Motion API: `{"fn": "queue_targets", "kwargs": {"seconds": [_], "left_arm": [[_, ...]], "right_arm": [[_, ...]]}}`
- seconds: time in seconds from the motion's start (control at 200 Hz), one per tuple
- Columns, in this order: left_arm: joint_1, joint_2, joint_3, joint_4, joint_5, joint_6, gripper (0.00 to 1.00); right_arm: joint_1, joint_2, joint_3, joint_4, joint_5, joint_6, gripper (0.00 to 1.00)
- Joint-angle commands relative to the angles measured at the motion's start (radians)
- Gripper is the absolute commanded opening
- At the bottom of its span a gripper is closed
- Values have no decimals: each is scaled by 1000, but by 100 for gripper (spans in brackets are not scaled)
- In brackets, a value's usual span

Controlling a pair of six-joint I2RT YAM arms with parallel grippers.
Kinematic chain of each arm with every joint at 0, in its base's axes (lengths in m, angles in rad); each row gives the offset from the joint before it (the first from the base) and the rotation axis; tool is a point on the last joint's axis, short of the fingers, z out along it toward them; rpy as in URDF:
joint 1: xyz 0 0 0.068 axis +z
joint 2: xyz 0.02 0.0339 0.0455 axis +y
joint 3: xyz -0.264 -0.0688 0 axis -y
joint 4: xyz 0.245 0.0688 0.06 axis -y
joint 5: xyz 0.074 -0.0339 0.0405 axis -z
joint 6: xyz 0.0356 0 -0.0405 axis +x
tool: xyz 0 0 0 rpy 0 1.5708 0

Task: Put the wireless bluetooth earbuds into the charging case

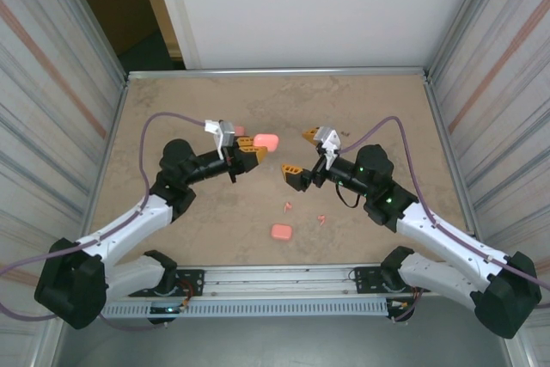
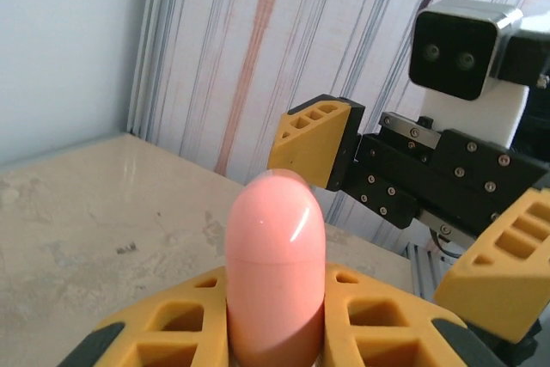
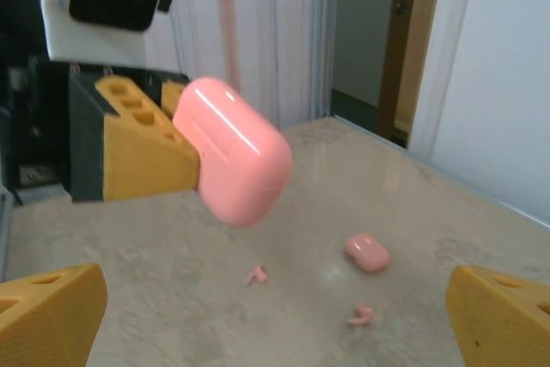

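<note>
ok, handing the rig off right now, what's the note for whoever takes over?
Left gripper: shut on a pink charging case, held up off the table; its lid looks closed.
Right gripper: open, empty, facing that case.
Two earbuds lie loose on the table, with a second case near them.
Done: one case lifted.
Left: open it, pick up the earbuds, seat them.

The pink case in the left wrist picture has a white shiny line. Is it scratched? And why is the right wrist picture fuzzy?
Left wrist: that streak on the pink case looks like glare from a light, not a scratch. Right wrist: the held case looks soft-edged, and the earbuds and second case on the table are blurry. Top external: even light, faint shadows.
</note>
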Motion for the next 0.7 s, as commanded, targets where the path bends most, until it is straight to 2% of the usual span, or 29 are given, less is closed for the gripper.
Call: {"fn": "queue_targets", "kwargs": {"seconds": [0.0,0.236,0.692], "left_arm": [[6,-34,-24,161,5,64,0],[1,-26,-86,318,13,44,0],[-8,-15,-91,341,25,49,0]], "right_arm": [[-14,-10,-14,116,-46,123,100],[-19,34,-5,200,-87,186,97],[-15,133,66,232,-137,205,96]]}}
